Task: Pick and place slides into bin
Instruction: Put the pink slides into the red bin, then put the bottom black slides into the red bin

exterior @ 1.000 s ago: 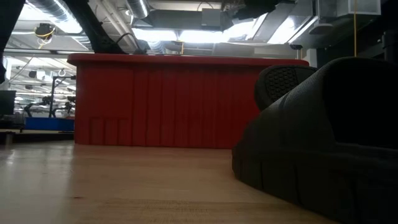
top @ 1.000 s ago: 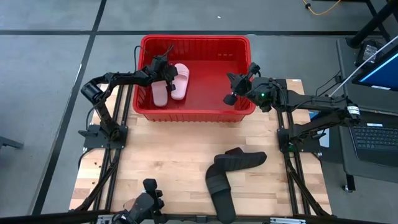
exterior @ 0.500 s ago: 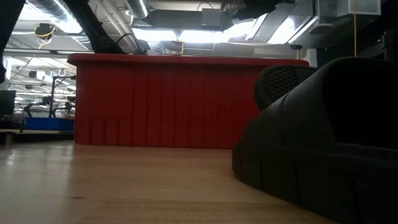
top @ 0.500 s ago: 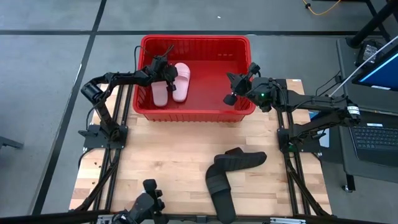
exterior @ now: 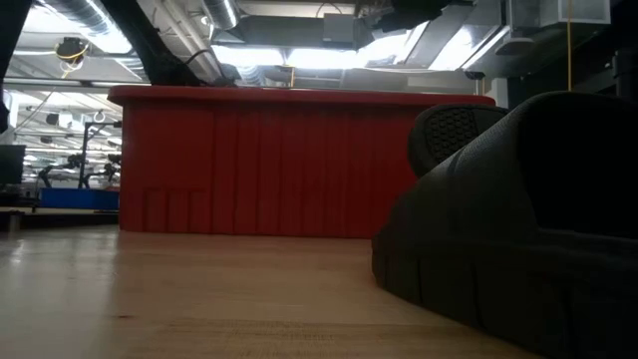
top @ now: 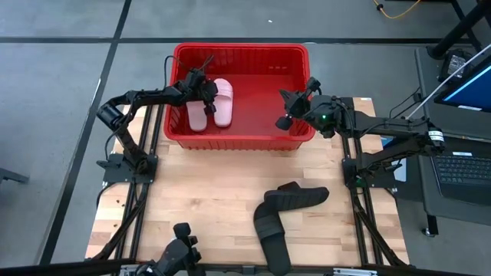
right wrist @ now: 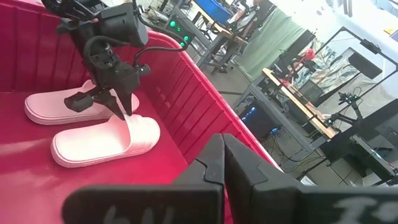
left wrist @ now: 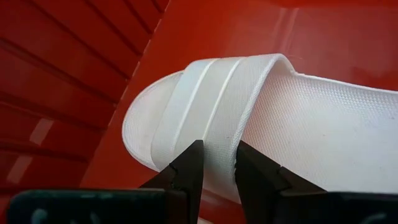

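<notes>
— Where is the left pincer (left wrist: 214, 163)?

— Its fingers straddle the broad strap of a pale pink slip-on sandal (left wrist: 273, 118), slightly parted, inside the red ribbed plastic bin (top: 253, 61). That sandal lies lengthwise front to back, beside its twin (top: 196, 115).

— And the right pincer (right wrist: 222, 158)?

— Closed, empty, at the bin's right end. Two black sandals (top: 280, 218) lie crossed on the wooden table (top: 207, 199); one is cut off by the picture's edge.

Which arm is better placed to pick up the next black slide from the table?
Probably the right gripper: shut and empty at the bin edge, on the black slides' side. The left gripper is at a pink slide.
</notes>
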`<state>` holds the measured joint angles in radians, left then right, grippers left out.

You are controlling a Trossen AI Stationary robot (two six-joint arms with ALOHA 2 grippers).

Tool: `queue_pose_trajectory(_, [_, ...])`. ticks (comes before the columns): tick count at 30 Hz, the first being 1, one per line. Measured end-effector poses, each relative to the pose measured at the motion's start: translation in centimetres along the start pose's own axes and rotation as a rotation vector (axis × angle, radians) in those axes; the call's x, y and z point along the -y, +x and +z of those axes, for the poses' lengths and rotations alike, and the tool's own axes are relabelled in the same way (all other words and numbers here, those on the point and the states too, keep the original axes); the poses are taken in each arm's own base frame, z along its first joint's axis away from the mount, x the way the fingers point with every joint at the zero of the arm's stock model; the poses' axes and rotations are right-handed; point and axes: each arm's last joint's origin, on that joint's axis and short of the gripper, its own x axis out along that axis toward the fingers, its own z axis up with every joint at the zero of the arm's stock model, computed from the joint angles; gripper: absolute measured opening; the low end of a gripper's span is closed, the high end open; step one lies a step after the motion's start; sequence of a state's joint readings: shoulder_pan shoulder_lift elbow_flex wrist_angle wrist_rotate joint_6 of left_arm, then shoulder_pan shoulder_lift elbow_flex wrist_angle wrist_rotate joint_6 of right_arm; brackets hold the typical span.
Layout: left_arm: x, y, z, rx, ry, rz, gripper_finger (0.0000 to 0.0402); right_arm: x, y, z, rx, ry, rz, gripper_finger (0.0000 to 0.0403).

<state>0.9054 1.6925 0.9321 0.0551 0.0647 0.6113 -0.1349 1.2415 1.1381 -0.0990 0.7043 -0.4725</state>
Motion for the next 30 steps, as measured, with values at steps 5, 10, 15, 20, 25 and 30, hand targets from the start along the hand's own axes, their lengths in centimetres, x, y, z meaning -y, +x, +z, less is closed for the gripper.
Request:
queue_pose_trajectory(5, [0.0, -0.6, 0.3, 0.003, 0.002, -0.001, 0.0081, 0.0, 0.0, 0.0, 0.001, 0.000, 0.002, 0.0005])
queue_pose_trajectory(10, [-0.2, -1.2, 0.7, 0.029, -0.012, 0.014, 0.0082, 0.0, 0.0, 0.0, 0.001, 0.003, 0.002, 0.0005])
queue_pose_trajectory(15, [-0.1, -1.2, 0.7, 0.021, -0.044, 0.003, 0.0082, 0.0, 0.0, 0.0, 0.001, 0.028, 0.002, 0.0005])
queue_pose_trajectory(20, [0.0, -1.2, 0.5, 0.006, -0.084, -0.011, 0.0082, 0.0, 0.0, 0.0, 0.001, 0.027, 0.002, 0.0005])
queue_pose_trajectory(25, [-0.1, -1.8, 1.0, 0.031, -0.111, 0.001, 0.0082, 0.0, 0.0, 0.0, 0.001, 0.027, 0.003, 0.0005])
queue_pose_trajectory(30, [-0.8, -4.5, 2.6, 0.126, -0.100, 0.053, 0.0082, 0.0, 0.0, 0.0, 0.001, 0.027, 0.003, 0.0005])
